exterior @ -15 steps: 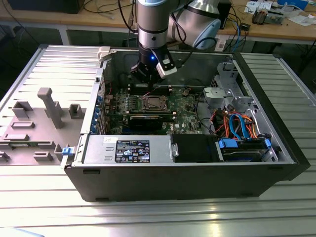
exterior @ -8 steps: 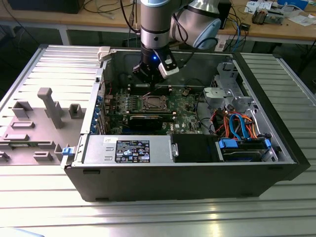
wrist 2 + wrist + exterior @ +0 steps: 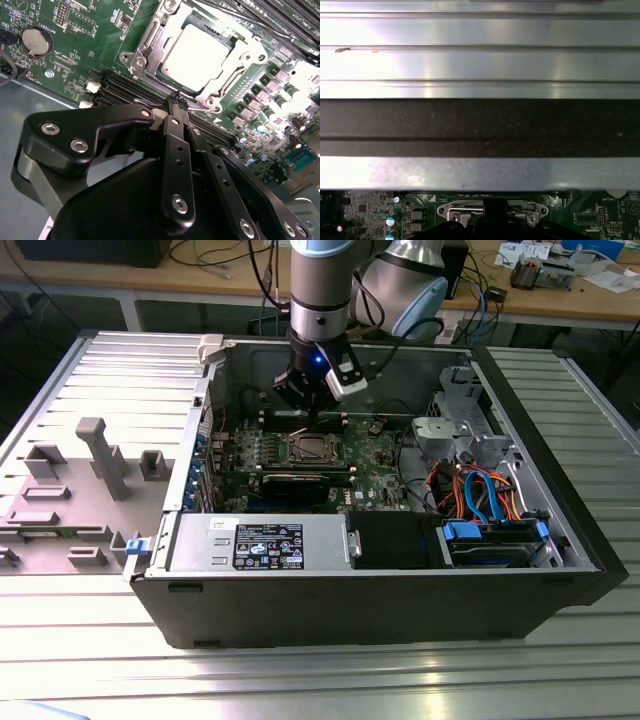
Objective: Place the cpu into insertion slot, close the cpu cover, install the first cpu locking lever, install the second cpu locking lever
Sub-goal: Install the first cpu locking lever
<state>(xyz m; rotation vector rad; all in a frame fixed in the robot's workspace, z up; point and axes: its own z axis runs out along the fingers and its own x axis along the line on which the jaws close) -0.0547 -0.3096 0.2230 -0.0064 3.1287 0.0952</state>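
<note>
The cpu [image 3: 197,57] lies flat in the insertion slot [image 3: 137,61] on the green board, its pale metal top glaring in the light. The silver cpu cover [image 3: 239,49] lies down around it, with the chip showing through its window. My gripper [image 3: 177,97] hangs just above the socket's back edge, its two black fingers pressed together and shut on nothing. In the exterior view the gripper [image 3: 312,412] sits inside the open computer case, right behind the socket [image 3: 305,447]. The first wrist view catches the socket's silver frame [image 3: 465,209]. I cannot tell how the locking levers stand.
Long black memory slots [image 3: 125,90] run beside the socket, with a coin battery [image 3: 36,41] further off. The case [image 3: 350,590] holds a power supply box [image 3: 260,543], drive bays and orange and blue cables [image 3: 480,490]. A grey fixture tray [image 3: 80,490] lies at the exterior view's left.
</note>
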